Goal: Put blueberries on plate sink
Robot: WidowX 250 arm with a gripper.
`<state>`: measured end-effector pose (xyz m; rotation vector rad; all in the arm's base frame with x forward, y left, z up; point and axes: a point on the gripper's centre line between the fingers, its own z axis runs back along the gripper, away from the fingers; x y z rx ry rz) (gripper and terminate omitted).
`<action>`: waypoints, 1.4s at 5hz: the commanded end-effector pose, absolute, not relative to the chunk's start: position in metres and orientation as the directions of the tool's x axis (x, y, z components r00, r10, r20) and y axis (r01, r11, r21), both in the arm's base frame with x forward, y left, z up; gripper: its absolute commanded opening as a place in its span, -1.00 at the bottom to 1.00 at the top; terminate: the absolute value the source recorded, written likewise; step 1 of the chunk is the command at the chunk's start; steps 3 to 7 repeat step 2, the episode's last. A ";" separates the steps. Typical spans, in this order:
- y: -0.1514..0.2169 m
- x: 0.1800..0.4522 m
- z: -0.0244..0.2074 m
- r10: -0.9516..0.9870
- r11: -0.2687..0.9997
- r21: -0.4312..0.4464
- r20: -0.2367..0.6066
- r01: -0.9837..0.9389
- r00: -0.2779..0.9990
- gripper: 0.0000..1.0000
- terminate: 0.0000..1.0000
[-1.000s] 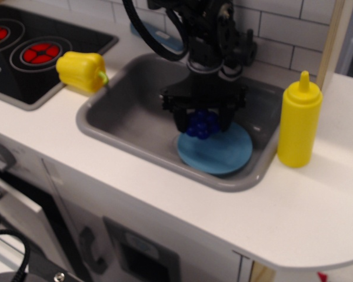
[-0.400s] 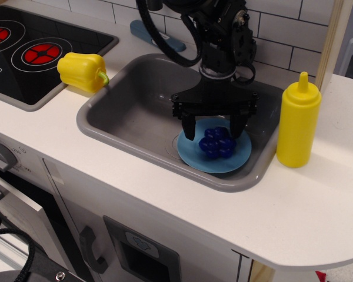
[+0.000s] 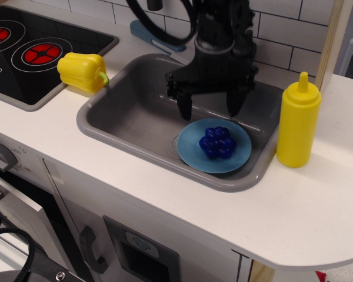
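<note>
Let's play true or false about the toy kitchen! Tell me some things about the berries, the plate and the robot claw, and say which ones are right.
1. The cluster of dark blue plastic blueberries lies on the round light-blue plate. True.
2. The plate sits on the black stovetop. False: it sits inside the grey rectangular sink.
3. The black gripper is squeezing the blueberries. False: it is open above them, holding nothing.
4. The yellow plastic pepper is on the white counter, between the stovetop and the sink. True.
5. The yellow squeeze bottle lies on its side. False: it stands upright, right of the sink.
</note>
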<state>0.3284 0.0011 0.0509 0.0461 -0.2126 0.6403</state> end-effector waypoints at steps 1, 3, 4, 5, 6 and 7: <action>0.010 0.336 0.094 0.613 0.785 -0.109 0.280 -0.609 0.739 1.00 -1.00; 0.010 0.336 0.094 0.613 0.785 -0.109 0.280 -0.609 0.739 1.00 1.00; 0.010 0.336 0.094 0.613 0.785 -0.109 0.280 -0.609 0.739 1.00 1.00; 0.010 0.336 0.094 0.613 0.785 -0.109 0.280 -0.609 0.739 1.00 1.00; 0.010 0.336 0.094 0.613 0.785 -0.109 0.280 -0.609 0.739 1.00 1.00; 0.010 0.336 0.094 0.613 0.785 -0.109 0.280 -0.609 0.739 1.00 1.00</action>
